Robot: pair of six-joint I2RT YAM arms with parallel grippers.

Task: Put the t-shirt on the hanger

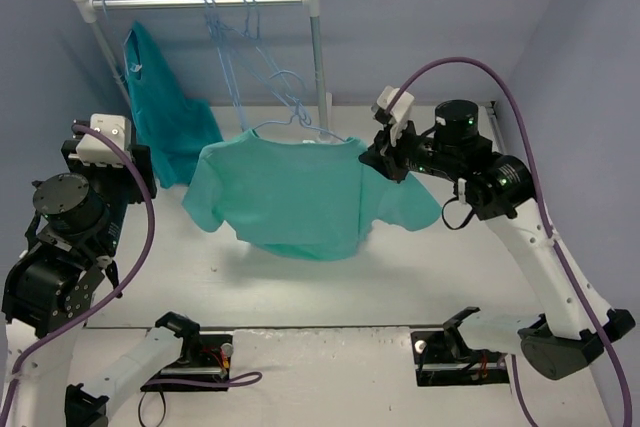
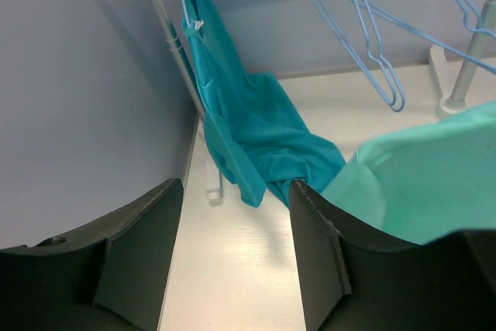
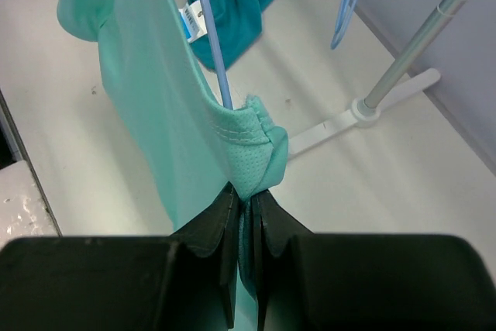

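Our right gripper (image 3: 244, 201) pinches shirt (image 3: 147, 114) shoulder at hanger (image 3: 211, 36) end; left gripper (image 2: 236, 191) half open, empty. We'd pull seam over the wire slowly, no jerking the hanger.

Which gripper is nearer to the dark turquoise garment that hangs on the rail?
Left. The left gripper is open just beside the dark turquoise garment; the right gripper is beyond the t-shirt, shut on it.

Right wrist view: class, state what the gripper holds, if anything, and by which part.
The right gripper is shut on the t-shirt, pinching a bunched, stitched edge at its shoulder, beside the hanger.
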